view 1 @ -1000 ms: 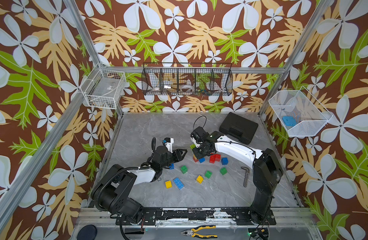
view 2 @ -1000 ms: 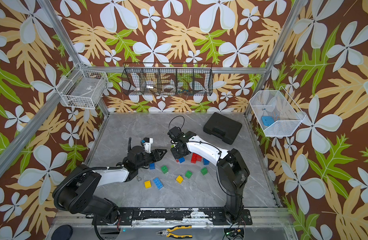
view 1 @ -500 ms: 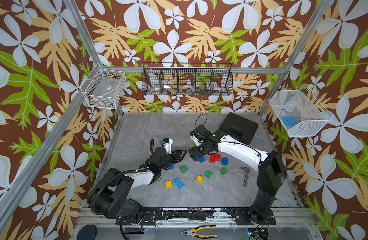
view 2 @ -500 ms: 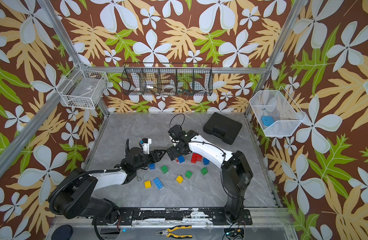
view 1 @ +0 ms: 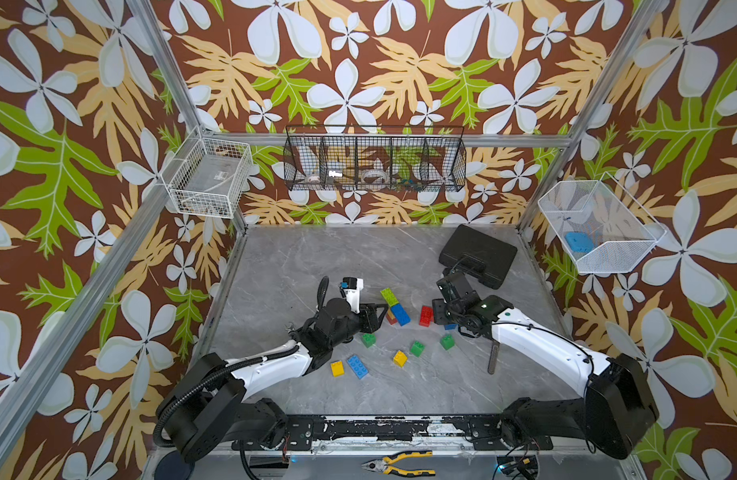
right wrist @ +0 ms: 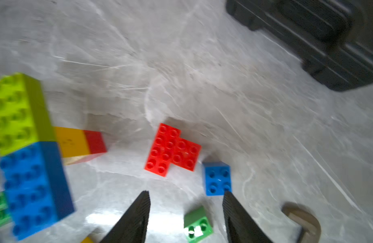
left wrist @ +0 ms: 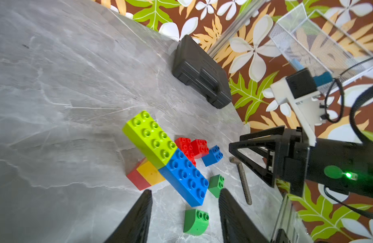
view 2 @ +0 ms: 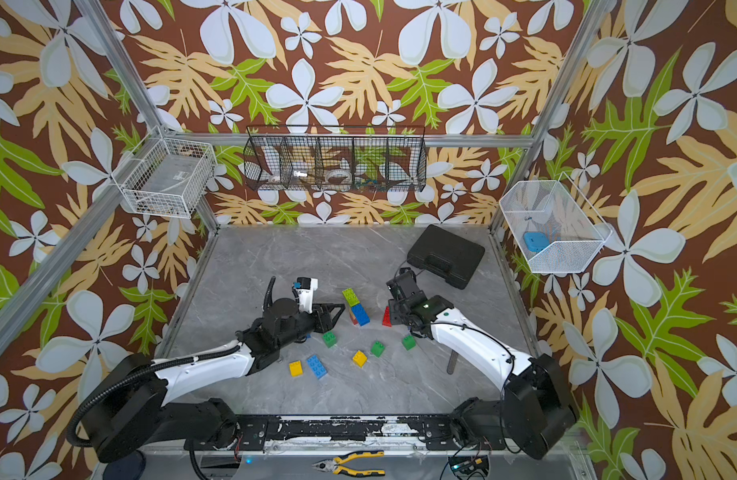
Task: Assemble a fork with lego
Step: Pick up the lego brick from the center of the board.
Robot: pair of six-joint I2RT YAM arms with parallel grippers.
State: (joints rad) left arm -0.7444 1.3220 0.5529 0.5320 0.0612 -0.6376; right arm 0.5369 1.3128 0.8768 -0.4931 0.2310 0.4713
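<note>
Near the middle of the grey table (view 1: 300,266) stood the half-built stack (view 1: 395,306): a long lime brick (left wrist: 148,137) and a long blue brick (left wrist: 184,176) set end to end, studs up. They rode on a yellow brick (left wrist: 149,173) and a red brick (left wrist: 136,178) that stuck out crosswise beneath, toward the left arm's side. Its long axis ran slantwise, the lime end toward the back wall and the blue end toward the robot's base.

The left gripper (left wrist: 185,191) hung just short of the blue end, its jaws roughly half apart and empty. The right gripper (right wrist: 186,192) was on the far side of two touching red bricks (right wrist: 171,149), close to a small blue brick (right wrist: 217,178). Its jaws were partly spread too, with nothing between them.

The stack looked light and stiff, hard plastic with smooth, rather slippery walls. Its weak point was probably the butt joint, which only the bricks underneath tied together. The safest hold seemed to be across the narrow width, on the flat side walls over that joint. Lifting by either far end could lever the pieces apart.
</note>
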